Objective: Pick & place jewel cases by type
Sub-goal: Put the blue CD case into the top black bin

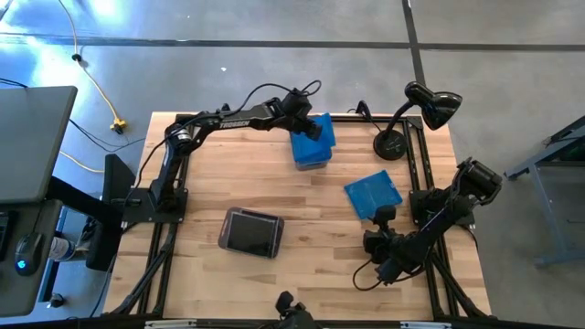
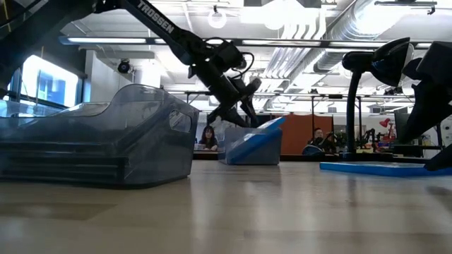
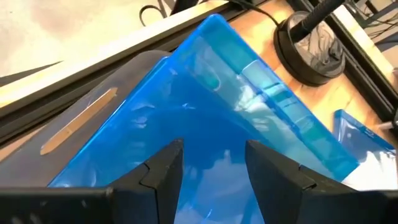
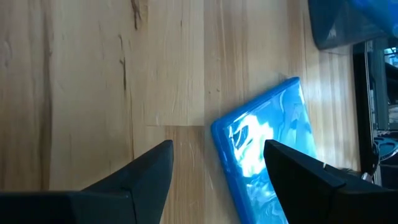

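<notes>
Blue case (image 3: 249,124) sits right in front of the left gripper (image 1: 311,129), tipped up on the far tub (image 1: 311,157) with one corner high and its long side sloping down across the tub. The fingers (image 3: 165,168) are spread apart with the case just past them. I cannot tell if they touch it, and they do not squeeze it. My guess is that this case is being put in the tub.

The other blue case (image 1: 373,194) lies flat on the table (image 1: 302,201), just ahead of the right gripper (image 1: 384,219). Its long side runs off at a slant from that gripper. The right fingers (image 4: 146,171) are wide open and hold nothing. This arm is much nearer to the flat case than the left arm, so it is the one to go for it.

The near tub (image 1: 250,232) stands well apart from both, and dark cases lie stacked in it.
</notes>
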Available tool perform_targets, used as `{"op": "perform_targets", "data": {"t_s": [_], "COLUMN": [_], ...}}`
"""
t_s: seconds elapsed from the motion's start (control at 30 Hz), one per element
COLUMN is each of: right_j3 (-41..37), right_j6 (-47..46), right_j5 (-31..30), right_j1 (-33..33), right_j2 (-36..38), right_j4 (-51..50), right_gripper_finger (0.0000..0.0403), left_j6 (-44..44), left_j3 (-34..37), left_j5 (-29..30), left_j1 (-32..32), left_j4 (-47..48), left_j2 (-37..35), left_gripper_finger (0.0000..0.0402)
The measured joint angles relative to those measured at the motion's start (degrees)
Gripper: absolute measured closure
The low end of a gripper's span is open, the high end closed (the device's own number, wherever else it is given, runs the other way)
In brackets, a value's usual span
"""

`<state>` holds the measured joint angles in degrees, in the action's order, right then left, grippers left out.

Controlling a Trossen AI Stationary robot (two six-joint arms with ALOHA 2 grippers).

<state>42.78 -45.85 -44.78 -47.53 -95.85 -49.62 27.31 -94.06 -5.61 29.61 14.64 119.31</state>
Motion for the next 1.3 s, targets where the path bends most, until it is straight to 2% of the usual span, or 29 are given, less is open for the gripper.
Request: {"op": "perform_targets", "data": {"t_s": [0.07, 0.27, 0.47, 0.57, 0.73, 0.8, 0.87, 0.93, 1.13, 1.3], "right_j3": [0.0, 0.0, 0.0, 0.0, -0.8, -1.4, -1.8, -2.1, -2.1, -1.6], "right_j6": [0.5, 2.4, -1.1, -4.9, -4.0, -2.8, -1.9, -1.9, -4.4, -12.2], "right_j5": [0.0, -0.1, 3.6, 5.4, 7.9, 8.5, 9.6, 10.1, 8.9, 2.4], "right_j1": [0.0, 0.0, -0.5, -1.1, -2.6, -3.1, -3.4, -3.5, -3.0, -3.0], "right_j2": [0.0, 0.0, 0.0, 0.0, 0.0, 0.0, 0.0, 0.0, 0.8, 5.7], "right_j4": [0.0, -0.5, -6.2, -11.0, -13.8, -13.8, -13.9, -14.0, -18.3, -29.9], "right_gripper_finger": [0.0156, 0.0156, 0.0156, 0.0156, 0.0156, 0.0156, 0.0156, 0.0156, 0.0156, 0.0156], "left_j6": [0.0, 0.0, -5.5, -9.0, -4.6, -2.8, -1.7, -0.6, 3.6, 7.4], "left_j3": [0.0, -3.4, -8.9, -10.1, -10.1, -10.2, -9.9, -10.2, -10.0, -10.1], "left_j5": [-0.6, -8.8, -11.6, -7.5, 8.2, 12.4, 13.9, 14.5, 16.5, 16.9], "left_j1": [-0.1, -2.3, -10.7, -16.8, -25.7, -28.4, -30.6, -32.7, -37.0, -39.9], "left_j4": [-0.6, -4.8, -4.2, -4.5, -0.5, -0.3, 1.5, -0.6, 0.7, -0.1], "left_j2": [0.0, 0.0, 0.0, 0.0, 0.0, 1.2, 1.9, 3.7, 6.4, 7.5], "left_gripper_finger": [0.0232, 0.0232, 0.0232, 0.0232, 0.0231, 0.0231, 0.0232, 0.0231, 0.0231, 0.0232]}}
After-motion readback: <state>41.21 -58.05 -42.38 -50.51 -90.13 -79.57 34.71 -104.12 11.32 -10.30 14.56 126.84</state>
